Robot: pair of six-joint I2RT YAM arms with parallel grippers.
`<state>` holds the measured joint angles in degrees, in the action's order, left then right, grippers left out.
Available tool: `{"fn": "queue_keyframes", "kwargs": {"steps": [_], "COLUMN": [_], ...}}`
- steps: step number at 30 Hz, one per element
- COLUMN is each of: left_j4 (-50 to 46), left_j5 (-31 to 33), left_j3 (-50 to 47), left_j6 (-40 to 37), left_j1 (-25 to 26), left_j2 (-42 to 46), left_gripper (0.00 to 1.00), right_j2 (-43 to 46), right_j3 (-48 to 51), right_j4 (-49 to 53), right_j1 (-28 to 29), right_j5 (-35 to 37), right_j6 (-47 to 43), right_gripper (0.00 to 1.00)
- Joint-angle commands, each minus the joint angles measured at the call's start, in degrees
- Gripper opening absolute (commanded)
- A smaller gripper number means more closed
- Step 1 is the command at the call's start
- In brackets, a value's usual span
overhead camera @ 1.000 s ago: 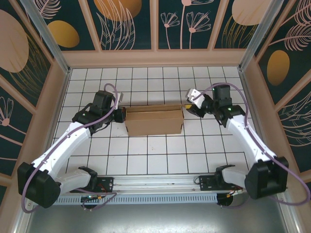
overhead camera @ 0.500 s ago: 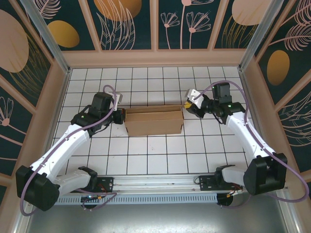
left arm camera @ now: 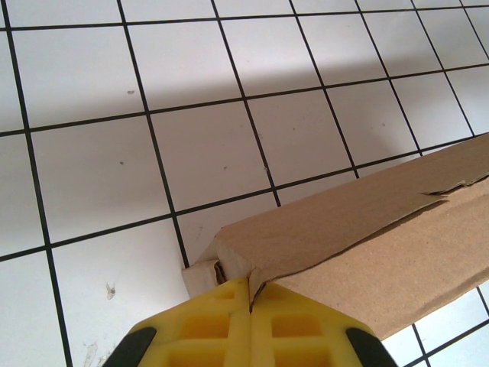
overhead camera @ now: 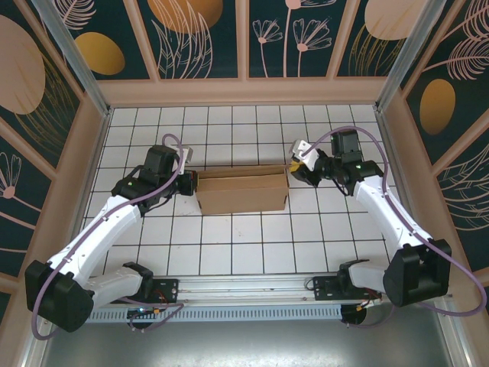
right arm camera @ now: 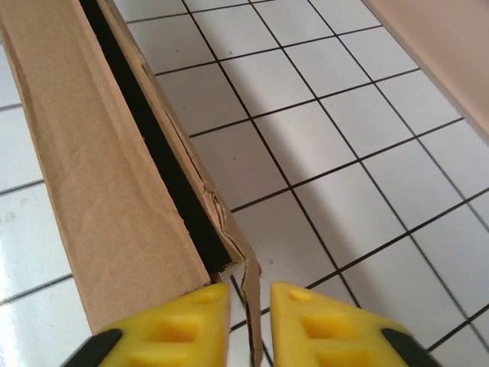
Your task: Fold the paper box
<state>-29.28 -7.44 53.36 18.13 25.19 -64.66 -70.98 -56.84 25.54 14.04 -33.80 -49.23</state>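
Cardboard first: your plain brown corrugated paper box [overhead camera: 243,191] lies mid-table on the white gridded tabletop [overhead camera: 229,252], long axis running 9 to 3 o'clock. Each arm sits at one end, so neither is nearer. Your left gripper [left arm camera: 250,310] is clenched tight against the 9 o'clock corner. Your right gripper [right arm camera: 250,313] is nearly closed astride the thin flap edge [right arm camera: 252,283] at the 3 o'clock end, not yet pinching it.

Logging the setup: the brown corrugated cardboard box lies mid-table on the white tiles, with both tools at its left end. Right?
Not quite. Only the left tool is at the left end of the brown corrugated cardboard box; the right tool is at its right end, as the top external view shows. The rest holds.
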Motion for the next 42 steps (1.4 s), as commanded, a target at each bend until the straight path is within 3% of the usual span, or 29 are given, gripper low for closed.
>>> {"fn": "queue_keyframes", "kwargs": {"steps": [1, 4, 15, 18, 20, 26, 33, 37, 39, 42], "left_j4": [-3.55, -3.67, -3.93, -4.21, -4.27, -4.43, -4.42, -4.35, -4.30, -4.27], "left_j5": [-0.62, -0.62, -0.23, 0.27, 0.39, 0.76, 0.67, 0.63, 0.66, 0.67], "left_j3": [0.16, 0.48, 1.30, 1.17, 1.03, 0.82, 1.13, 1.30, 1.28, 1.15], "left_j6": [-0.25, -0.24, -0.19, -0.34, -0.43, -0.50, -0.53, -0.63, -0.71, -0.72], "left_j1": [0.37, 0.34, 0.42, 0.47, 0.46, 0.41, 0.47, 0.43, 0.56, 0.51], "left_j2": [-0.88, -1.08, -2.13, -2.00, -1.87, -1.61, -2.04, -2.13, -2.21, -2.15], "left_gripper": [0.00, 0.00, 0.00, 0.00, 0.00, 0.00, 0.00, 0.00, 0.00, 0.00], "right_j2": [-0.36, -0.64, 1.08, 1.53, 1.71, 0.53, -1.12, -1.35, -1.27, -0.70], "right_j3": [0.12, -0.96, 0.85, 1.63, 1.68, 1.01, 1.42, 1.63, 1.93, 3.08], "right_j4": [-1.03, -0.17, -0.13, -1.83, -2.84, -3.84, -4.03, -4.19, -4.34, -5.21], "right_j1": [0.49, 1.33, 6.17, 6.02, 5.47, 3.47, 3.42, 3.37, 3.36, 3.41], "right_j5": [1.77, 1.63, 5.55, 8.35, 8.63, 6.11, 6.60, 7.04, 7.06, 7.78], "right_j6": [1.80, 2.88, 9.71, 10.06, 9.55, 9.52, 9.46, 9.59, 9.59, 9.43], "right_gripper": [0.10, 0.00, 0.00, 0.18, 0.22, 0.22, 0.12, 0.11, 0.12, 0.21]}}
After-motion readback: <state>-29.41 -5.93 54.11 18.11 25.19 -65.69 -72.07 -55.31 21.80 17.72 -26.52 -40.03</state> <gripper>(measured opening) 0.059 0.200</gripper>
